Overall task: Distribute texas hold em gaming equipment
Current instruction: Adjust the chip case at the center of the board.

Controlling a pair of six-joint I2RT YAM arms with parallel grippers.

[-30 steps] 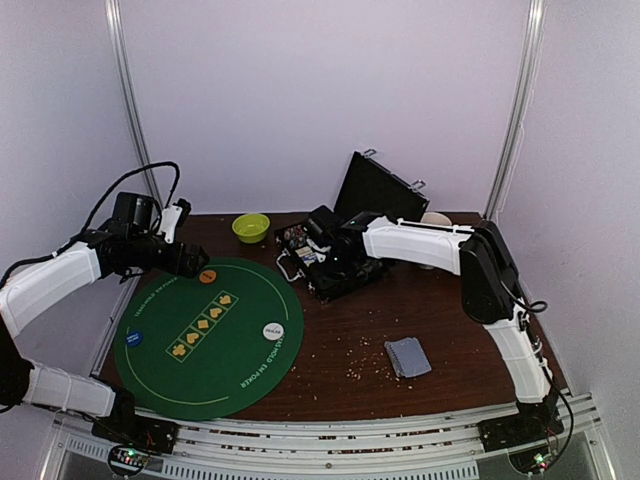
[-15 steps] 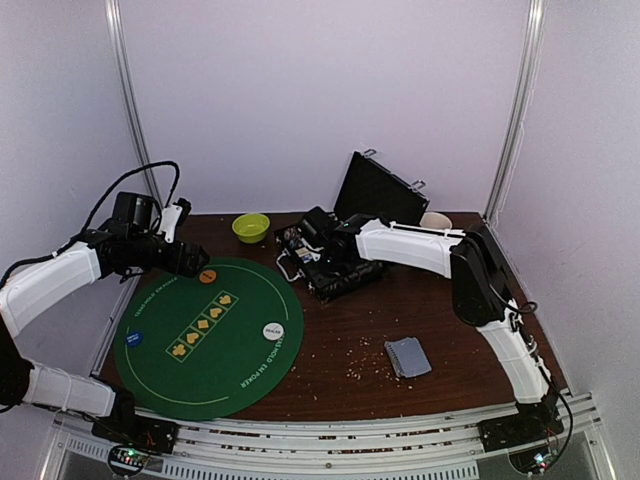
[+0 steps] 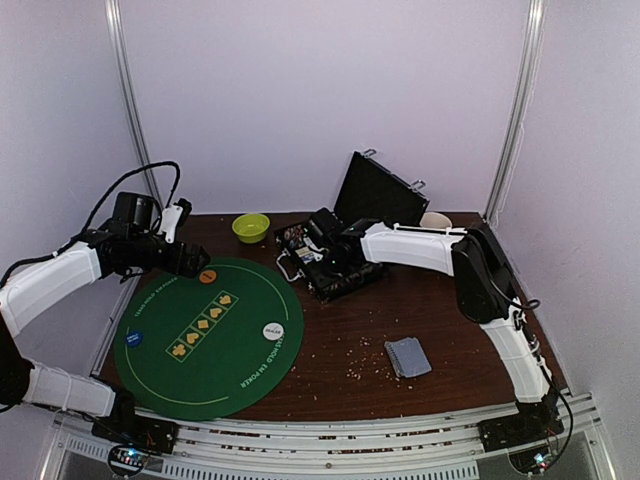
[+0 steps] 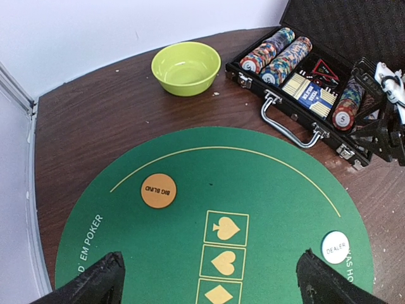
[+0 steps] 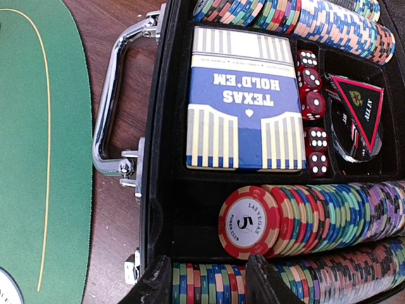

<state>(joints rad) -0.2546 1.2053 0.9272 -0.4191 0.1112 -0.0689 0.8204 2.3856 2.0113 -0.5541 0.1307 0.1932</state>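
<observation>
An open black case [image 3: 335, 275] holds rows of multicoloured poker chips [image 5: 304, 221], a blue "Texas Hold'em" card box [image 5: 243, 101] and red dice [image 5: 313, 107]. My right gripper [image 5: 209, 285] is down in the case's near chip row, its jaws half closed with several chips filling the gap between them. It shows in the top view [image 3: 325, 260]. My left gripper [image 4: 209, 285] is wide open and empty above the green mat [image 4: 266, 183]. The white dealer disc [image 4: 335, 247] lies on the mat. A grey-blue card stack [image 3: 408, 357] lies on the table at the right.
An orange "Big Blind" disc [image 4: 158, 190] and a blue disc [image 3: 133, 338] lie on the mat. A lime-green bowl [image 4: 186, 66] stands behind the mat. The case's lid [image 3: 380, 190] stands open, and a pale mug [image 3: 434, 219] is beside it. Crumbs dot the wood near the cards.
My right gripper has shifted slightly left and back over the case's chip rows. The left arm, discs and cards have not moved.
</observation>
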